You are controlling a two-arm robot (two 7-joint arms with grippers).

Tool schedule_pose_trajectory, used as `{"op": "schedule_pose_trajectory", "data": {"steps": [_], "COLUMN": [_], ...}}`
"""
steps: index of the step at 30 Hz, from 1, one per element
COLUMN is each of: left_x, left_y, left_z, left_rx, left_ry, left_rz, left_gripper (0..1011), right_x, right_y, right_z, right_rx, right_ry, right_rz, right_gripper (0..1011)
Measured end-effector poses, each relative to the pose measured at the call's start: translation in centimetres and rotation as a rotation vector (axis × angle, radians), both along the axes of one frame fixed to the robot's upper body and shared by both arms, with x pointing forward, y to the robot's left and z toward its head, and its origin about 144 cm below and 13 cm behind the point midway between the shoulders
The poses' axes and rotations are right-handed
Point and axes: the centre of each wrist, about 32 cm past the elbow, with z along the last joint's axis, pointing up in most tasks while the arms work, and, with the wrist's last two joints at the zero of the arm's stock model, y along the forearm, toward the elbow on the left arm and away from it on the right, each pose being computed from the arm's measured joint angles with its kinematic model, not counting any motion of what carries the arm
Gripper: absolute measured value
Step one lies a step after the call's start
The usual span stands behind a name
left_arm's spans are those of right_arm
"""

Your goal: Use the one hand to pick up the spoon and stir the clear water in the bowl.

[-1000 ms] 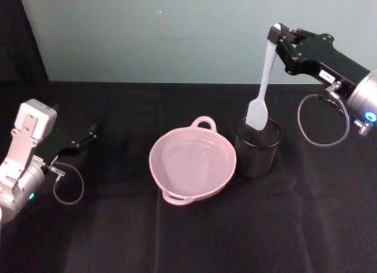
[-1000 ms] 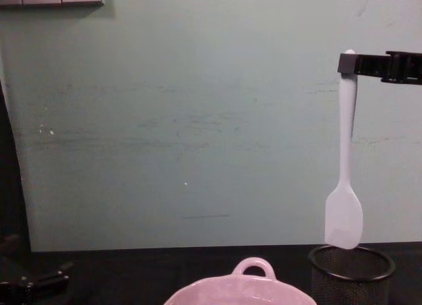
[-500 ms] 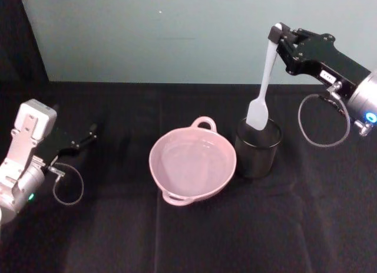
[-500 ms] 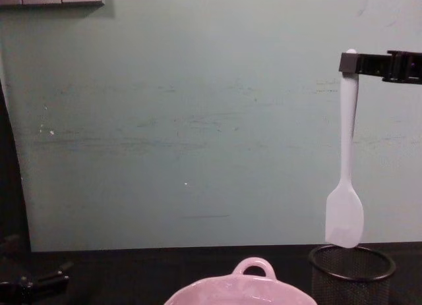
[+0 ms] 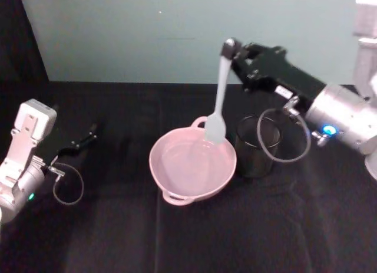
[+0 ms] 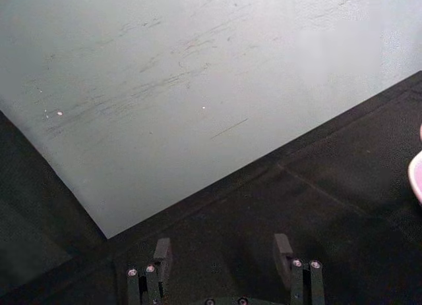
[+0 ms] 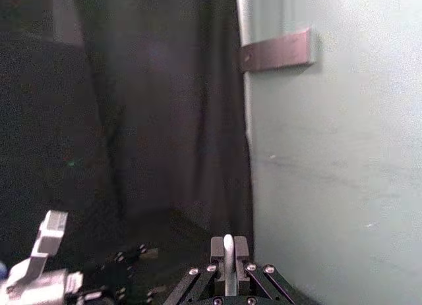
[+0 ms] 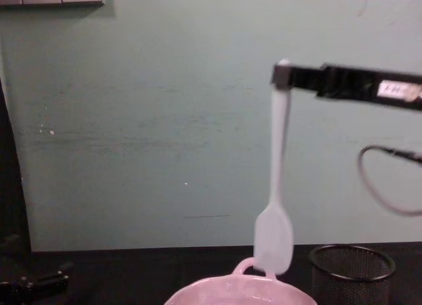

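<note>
The right gripper (image 5: 228, 47) pinches the spoon (image 5: 219, 96) by its handle tip; the spoon hangs near upright, blade down, over the far right part of the bowl (image 5: 156, 167), about level with the rim; whether it touches the water (image 5: 185, 164) I cannot tell, so the coming move looks like down and to the left. The right arm reaches in from the right, above the cup (image 5: 254, 161), with the gripper roughly level; the left gripper (image 5: 88, 133) is parked at the far left, fingers spread.

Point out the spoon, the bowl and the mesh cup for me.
spoon (image 5: 215, 130): head view, on its flat blade.
bowl (image 5: 153, 161): head view, on its left rim.
mesh cup (image 5: 250, 161): head view, on its front wall.
</note>
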Motion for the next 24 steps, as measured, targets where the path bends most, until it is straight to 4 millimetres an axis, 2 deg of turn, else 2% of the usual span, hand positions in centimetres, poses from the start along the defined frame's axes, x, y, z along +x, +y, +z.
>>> {"op": "schedule_pose_trajectory", "data": {"steps": [7,13,24], "left_x": [0.0,0.0,0.0], "left_y": [0.0,0.0,0.0], "left_z": [0.0,0.0,0.0], "left_rx": [0.0,0.0,0.0], "left_ry": [0.0,0.0,0.0], "left_rz": [0.0,0.0,0.0], "left_gripper": [1011,1011,1011], "right_x": [0.5,0.5,1.5], "right_y": [1.9,2.6,4.7], "right_z": [-3.1,-5.3,-7.0], "right_rx": [-0.024,-0.032,0.001], "right_ry": [0.039,0.075,0.11], "right_rz": [0.07,0.095,0.127], "right_gripper": [95,96,96]}}
